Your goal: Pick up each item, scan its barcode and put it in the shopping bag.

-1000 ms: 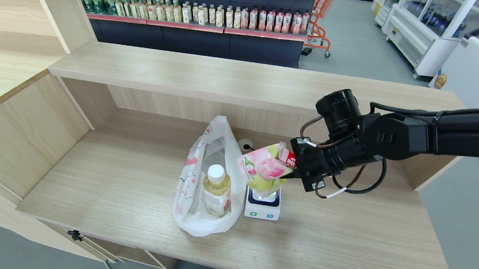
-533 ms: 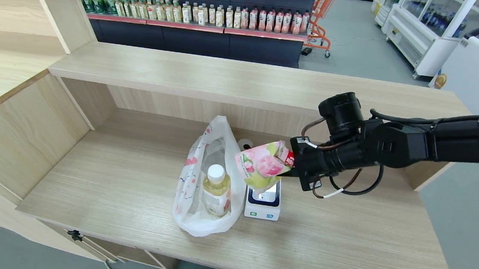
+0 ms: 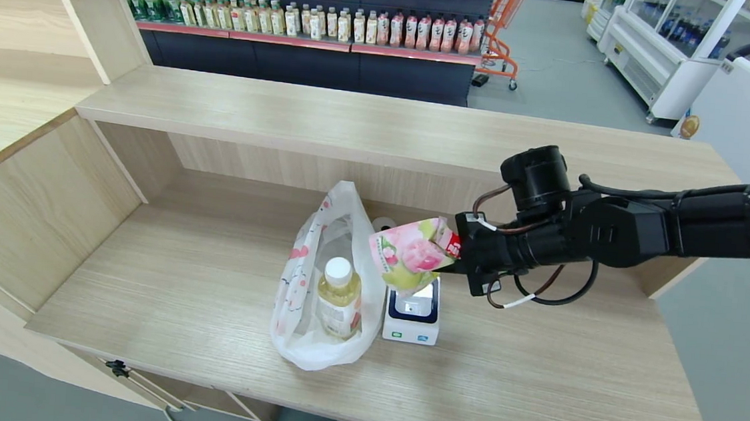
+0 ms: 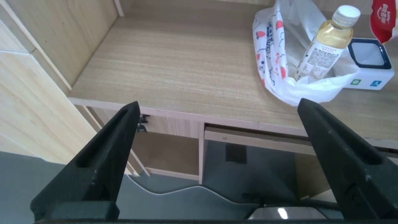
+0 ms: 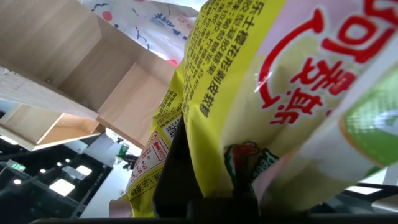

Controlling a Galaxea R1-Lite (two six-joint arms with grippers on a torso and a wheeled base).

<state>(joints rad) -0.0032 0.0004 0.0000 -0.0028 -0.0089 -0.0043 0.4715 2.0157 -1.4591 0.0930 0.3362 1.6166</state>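
Observation:
A pink and green snack packet (image 3: pixel 412 253) hangs just above the white barcode scanner (image 3: pixel 412 315), and my right gripper (image 3: pixel 459 257) is shut on its right end. Up close its yellow printed side (image 5: pixel 249 106) fills the right wrist view. Left of the scanner stands a white plastic shopping bag (image 3: pixel 306 279) with its mouth open, and a yellow drink bottle (image 3: pixel 339 297) stands inside it. My left gripper (image 4: pixel 217 162) is open and held low, off the near edge of the counter, from where I see the bag (image 4: pixel 280 56), the bottle (image 4: pixel 326 43) and the scanner (image 4: pixel 370 65).
The wooden counter (image 3: pixel 168 281) has walls at the left and back and a raised ledge (image 3: pixel 369 120) behind. Bare room lies left of the bag and right of the scanner. Shelves of bottles (image 3: pixel 309 21) and freezers (image 3: pixel 669 46) stand in the room beyond.
My right gripper has barely moved, but the snack packet has shifted slightly, so more of the scanner's top shows beneath it. The bag and the bottle have stayed put.

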